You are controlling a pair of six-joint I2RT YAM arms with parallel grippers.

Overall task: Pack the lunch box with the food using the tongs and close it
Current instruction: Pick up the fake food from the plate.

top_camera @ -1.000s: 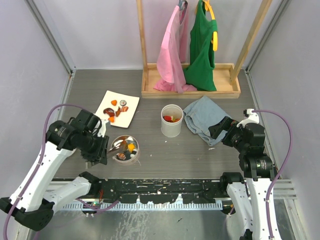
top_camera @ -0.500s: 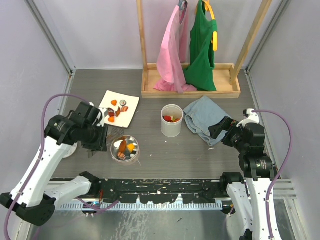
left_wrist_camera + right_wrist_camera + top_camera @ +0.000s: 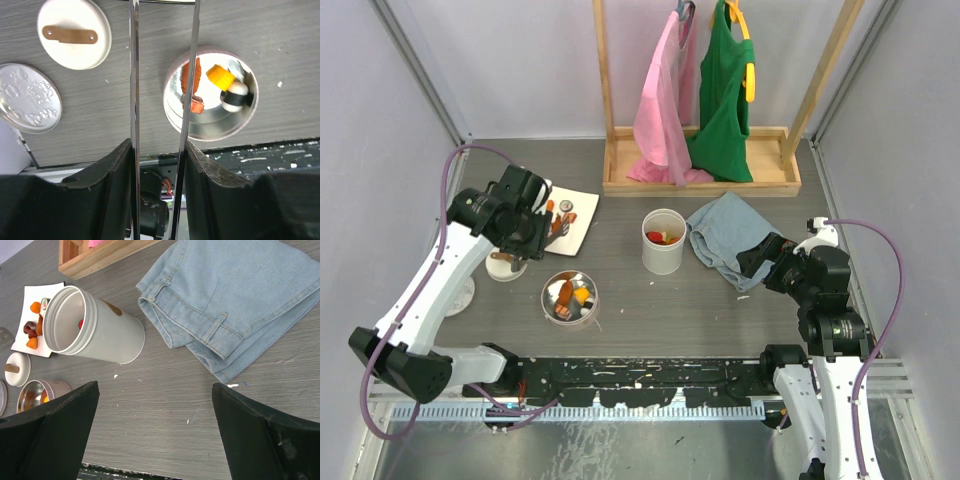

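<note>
Swung back from the tin [image 3: 212, 130], the left gripper [image 3: 159, 148] now hangs over the plate [image 3: 576, 236], lightly pinching the tongs [image 3: 134, 75] so their arms stay spread, probably to take another piece of food [image 3: 549, 205]. Several pieces already lie in the tin. The right gripper [image 3: 155, 390] gapes wide, idle.

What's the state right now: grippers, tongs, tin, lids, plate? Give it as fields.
left gripper: part open, lightly holding tongs, by the plate
tongs tips: outside the wrist view; load cannot be told
right gripper: open, empty, near jeans
round tin: open, several food pieces inside
white lid, metal lid: on the table, apart from the tin
plate: more food pieces on it
tall container: upright, open
</note>
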